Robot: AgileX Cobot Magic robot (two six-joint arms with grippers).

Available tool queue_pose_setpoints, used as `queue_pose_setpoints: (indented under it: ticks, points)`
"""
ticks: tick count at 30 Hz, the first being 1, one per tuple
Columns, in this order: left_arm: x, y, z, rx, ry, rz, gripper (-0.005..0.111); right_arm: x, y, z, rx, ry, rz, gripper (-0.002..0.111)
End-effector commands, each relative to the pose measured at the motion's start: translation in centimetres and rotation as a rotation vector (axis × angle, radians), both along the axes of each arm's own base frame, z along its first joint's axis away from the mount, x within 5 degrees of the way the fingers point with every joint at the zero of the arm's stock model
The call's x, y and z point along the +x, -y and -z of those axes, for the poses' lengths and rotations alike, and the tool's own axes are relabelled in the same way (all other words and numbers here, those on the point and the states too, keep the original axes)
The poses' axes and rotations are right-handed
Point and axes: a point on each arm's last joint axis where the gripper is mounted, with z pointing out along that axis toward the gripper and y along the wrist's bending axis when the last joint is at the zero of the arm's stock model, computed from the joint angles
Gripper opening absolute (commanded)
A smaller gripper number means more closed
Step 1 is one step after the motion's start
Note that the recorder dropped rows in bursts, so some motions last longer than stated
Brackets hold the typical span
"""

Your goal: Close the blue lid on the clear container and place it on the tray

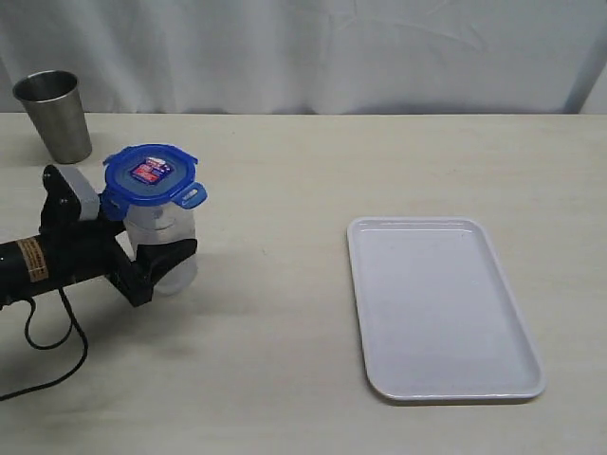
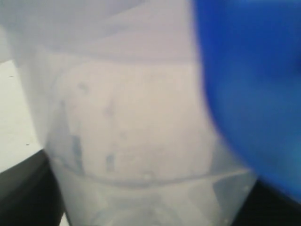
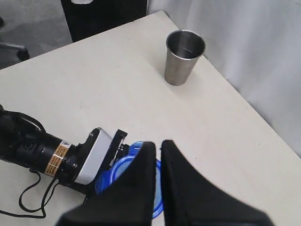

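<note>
Blue lid (image 1: 150,173) rests on the clear container (image 1: 163,226) near the surface's left edge, flaps seemingly unlatched. Left jaws clamp the container; right jaws are together. Moving it to the tray (image 1: 441,308) remains.

Upright frosted clear container (image 1: 166,237), well left of tray (image 1: 436,303); blue lid (image 1: 149,174) with red-white sticker sits on top, flaps sticking out. Tray white, rectangular, lying flat.

No text is legible; the sticker (image 1: 149,172) on the blue lid (image 1: 128,186) is unreadable.
</note>
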Motion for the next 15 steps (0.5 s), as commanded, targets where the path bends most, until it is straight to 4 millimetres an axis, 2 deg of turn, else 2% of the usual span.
queue_pose_setpoints:
  ticks: [1,3,6,8,10,11,15]
  points:
    - [1.0,1.0,-0.5,0.009,-0.073,0.217,0.0,2.4,2.3,0.5,0.047,-0.079,0.064,0.005]
    - [1.5,1.2,-0.9,0.034,-0.035,0.289,0.0,3.3,3.0,1.1,0.054,-0.115,0.082,0.005]
    - [2.7,1.6,-2.2,0.09,0.083,0.468,0.0,5.4,4.6,4.3,0.003,-0.211,0.128,0.005]
    - [3.6,1.6,-2.9,0.108,0.124,0.51,0.0,6.0,5.1,5.7,-0.028,-0.251,0.147,0.005]
    - [4.3,1.6,-3.2,0.089,0.144,0.477,0.0,6.4,5.3,7.2,-0.066,-0.28,0.144,0.005]
    - [4.7,1.6,-3.2,0.076,0.147,0.455,0.0,6.4,5.4,7.6,-0.076,-0.292,0.146,0.007]
    - [6.1,1.6,-1.5,0.027,0.131,0.413,0.0,6.7,5.7,8.3,-0.089,-0.309,0.154,0.026]
